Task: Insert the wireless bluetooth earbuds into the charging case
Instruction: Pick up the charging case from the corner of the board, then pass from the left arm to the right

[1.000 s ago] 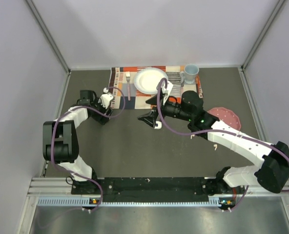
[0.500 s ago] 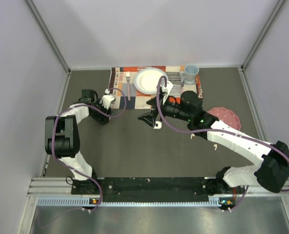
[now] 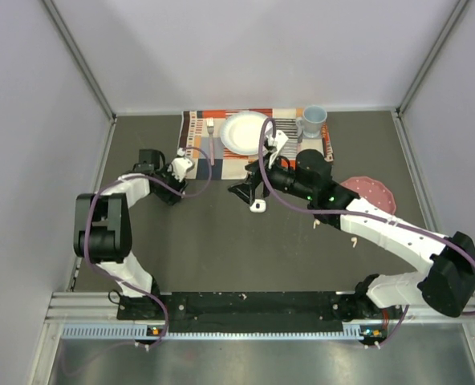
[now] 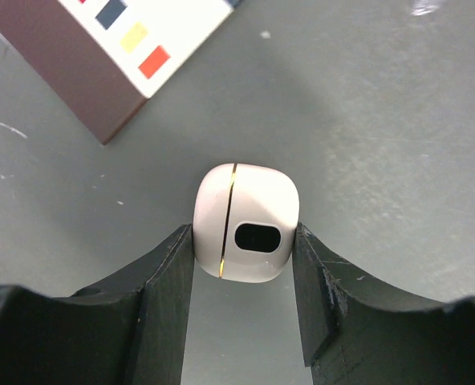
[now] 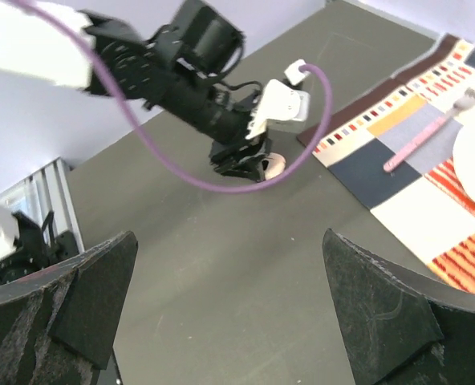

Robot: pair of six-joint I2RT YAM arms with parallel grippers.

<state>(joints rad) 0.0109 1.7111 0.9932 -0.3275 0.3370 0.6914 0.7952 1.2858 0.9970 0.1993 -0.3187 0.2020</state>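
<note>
White charging case (image 4: 249,210) sits clamped in the left gripper (image 4: 243,241), probably to steady it, while the right gripper (image 5: 229,239) gapes empty, apparent earbuds (image 3: 354,239) lying loose beside its arm (image 3: 386,231).

Case: white rounded-square plastic case (image 4: 245,223) sat on grey table (image 4: 398,120), between jaws of my left claw (image 4: 244,237).
Mat: patterned cloth placemat (image 4: 101,48) lay just right.

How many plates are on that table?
2. A white plate sits on the striped placemat at the back; a reddish plate lies to the right, partly covered by the right arm.
</note>
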